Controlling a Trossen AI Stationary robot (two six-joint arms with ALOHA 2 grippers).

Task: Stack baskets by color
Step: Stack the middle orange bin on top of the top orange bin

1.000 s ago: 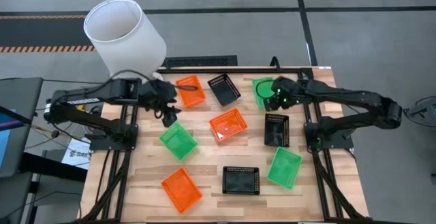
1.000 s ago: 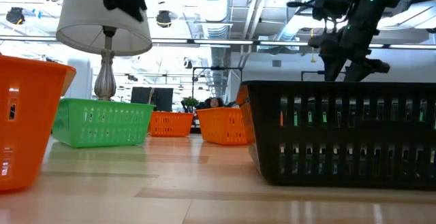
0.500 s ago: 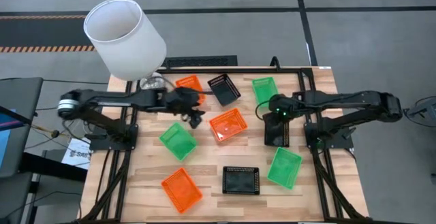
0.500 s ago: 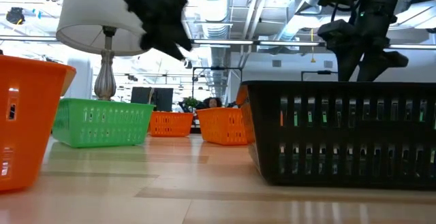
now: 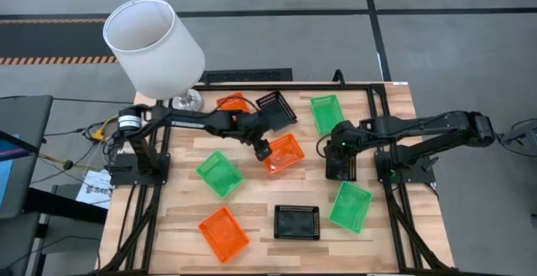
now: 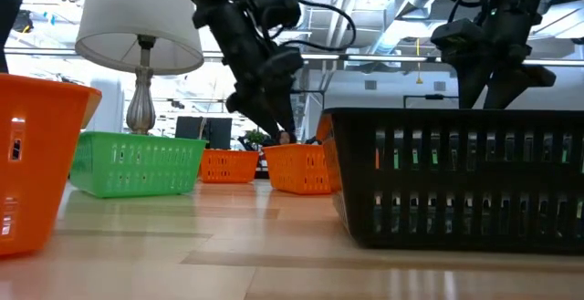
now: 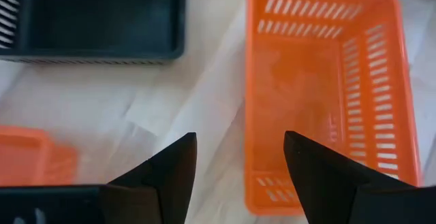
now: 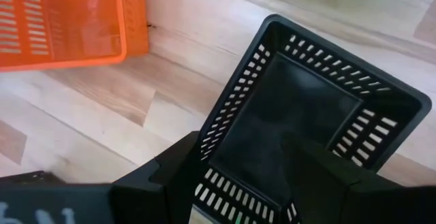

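Nine baskets lie scattered on the wooden table point(image 5: 168, 217), three each of orange, green and black. My left gripper point(image 5: 262, 148) is open and points down at the centre orange basket point(image 5: 285, 153), low over its left end. In the left wrist view that basket point(image 7: 327, 94) has one long wall running between the open fingers of my left gripper point(image 7: 238, 163). My right gripper point(image 5: 340, 138) hangs open above a black basket point(image 5: 340, 163). In the right wrist view my right gripper point(image 8: 242, 163) straddles a corner of that basket point(image 8: 300, 115).
A white lampshade point(image 5: 153, 45) on a lamp stands at the far left corner. Under my left arm lie an orange basket point(image 5: 231, 102) and a black one point(image 5: 277, 108). A green basket point(image 5: 325, 112) sits beyond my right gripper. More baskets lie toward the near edge point(image 5: 296, 221).
My left gripper has swung from the far left toward the table's right and come down over the centre orange basket. My right gripper has moved from above the far green basket toward the near edge, over the black basket, and has turned. Both have stayed open. No basket has moved.
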